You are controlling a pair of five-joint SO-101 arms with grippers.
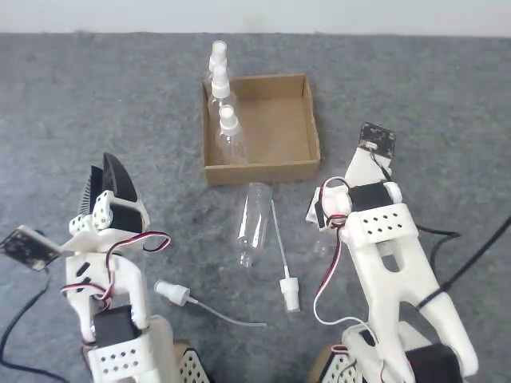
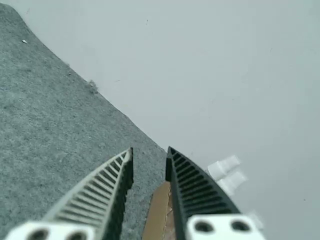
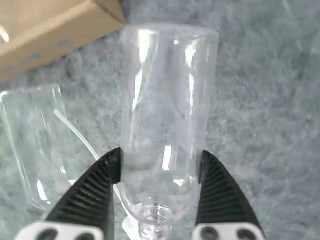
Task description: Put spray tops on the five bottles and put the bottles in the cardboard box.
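My right gripper (image 3: 160, 157) is shut on an uncapped clear bottle (image 3: 165, 115), with one finger on each side near its neck; in the high view this gripper (image 1: 326, 225) is just in front of the cardboard box (image 1: 307, 128). A second uncapped bottle (image 1: 254, 223) lies on the carpet in front of the box. Two loose spray tops (image 1: 289, 292) (image 1: 172, 290) with long tubes lie nearer the arms. Three capped bottles (image 1: 228, 132) are along the box's left side. My left gripper (image 1: 108, 174) is raised at the left, open and holding nothing (image 2: 150, 150).
Grey carpet (image 1: 96, 96) covers the table, and a pale wall runs behind it. The box's right half holds nothing. In the right wrist view the lying bottle (image 3: 30, 145) and a box corner (image 3: 55, 25) are close by. The left wrist view shows two distant spray tops (image 2: 225, 167).
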